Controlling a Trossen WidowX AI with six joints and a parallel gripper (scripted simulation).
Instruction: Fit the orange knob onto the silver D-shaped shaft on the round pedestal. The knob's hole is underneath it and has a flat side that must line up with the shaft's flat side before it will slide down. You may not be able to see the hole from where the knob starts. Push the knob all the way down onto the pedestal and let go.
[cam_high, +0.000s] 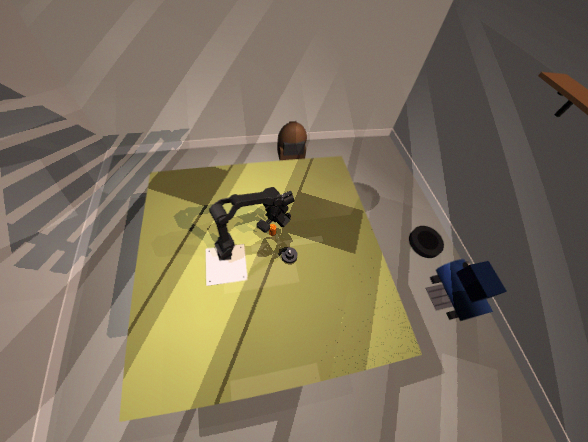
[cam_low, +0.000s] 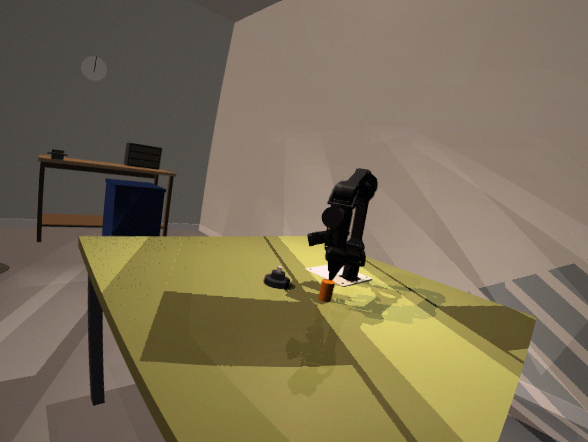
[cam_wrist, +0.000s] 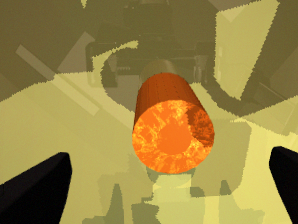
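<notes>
The orange knob (cam_high: 272, 230) (cam_low: 326, 291) (cam_wrist: 174, 135) stands upright on the table. Its round top faces the wrist camera; its underside and hole are hidden. The dark round pedestal (cam_high: 290, 259) (cam_low: 272, 283) stands a short way from the knob, with the small silver shaft (cam_low: 279, 269) upright on it. The shaft's flat side is too small to make out. My gripper (cam_high: 274, 223) (cam_low: 332, 275) (cam_wrist: 174, 161) is open and empty, just above the knob. In the wrist view the knob shows between the two widely spread fingers, with a gap on each side.
The yellow-green table (cam_high: 295, 325) (cam_low: 225, 390) carries the white base plate (cam_high: 226, 275) (cam_low: 318, 270) under the arm. The pedestal is the nearest obstacle to the knob. Shadows of the arm and others cross the table. A blue chair-like object (cam_high: 465, 290) stands on the floor beyond the table.
</notes>
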